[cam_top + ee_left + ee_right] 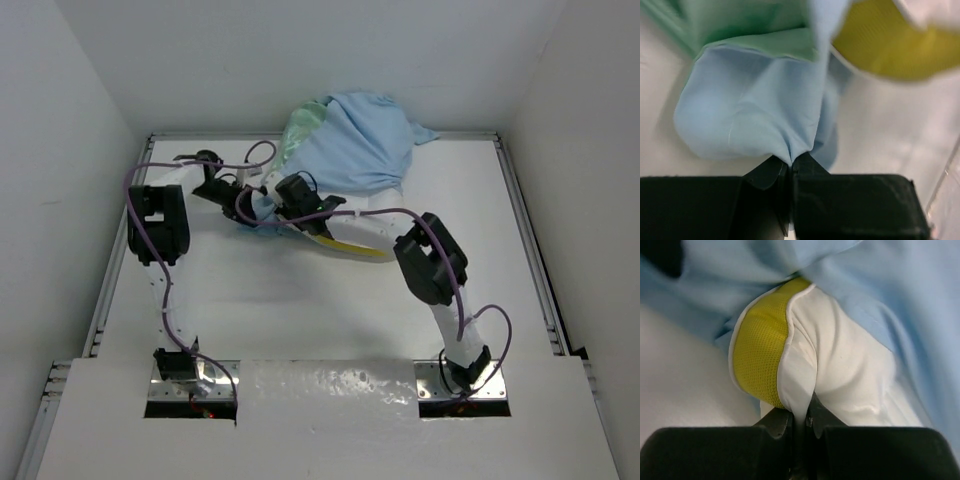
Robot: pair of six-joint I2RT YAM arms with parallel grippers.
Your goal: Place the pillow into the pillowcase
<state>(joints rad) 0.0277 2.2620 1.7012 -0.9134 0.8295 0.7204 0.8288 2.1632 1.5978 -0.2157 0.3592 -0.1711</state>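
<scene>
**One arm on the case, one on the pillow: looks like mid-stuffing**

So the left gripper (pixel 791 169) has its jaws pinched tight on a fold of the pillowcase (pixel 750 115), right at the light blue hem, with the sea-green face showing just behind it. The right gripper (pixel 800 417) is clamped on a corner of the pillow (pixel 845 360), nipping the white cover just beside the yellow mesh edge.

My read on why: one arm pins the mouth of the case so it can't slide, and the other has the pillow itself so it can be shoved in. Thin fabric like that would just travel along with the pillow otherwise.

From the overhead camera, the pillow is mostly swallowed. It's a blue lump at the far middle of the table (pixel 300 310), with only a near strip of white and yellow poking out toward the arms. I'd guess it's well along, with the last corner to go.

The overhead view gives the layout, with both grippers close together at the near-left edge of the bundle, but you can't make out the jaws there. The wrist cams nail the grips, and the right one shows the case draped over the pillow's corner. Neither tells you how much pillow is inside.
</scene>
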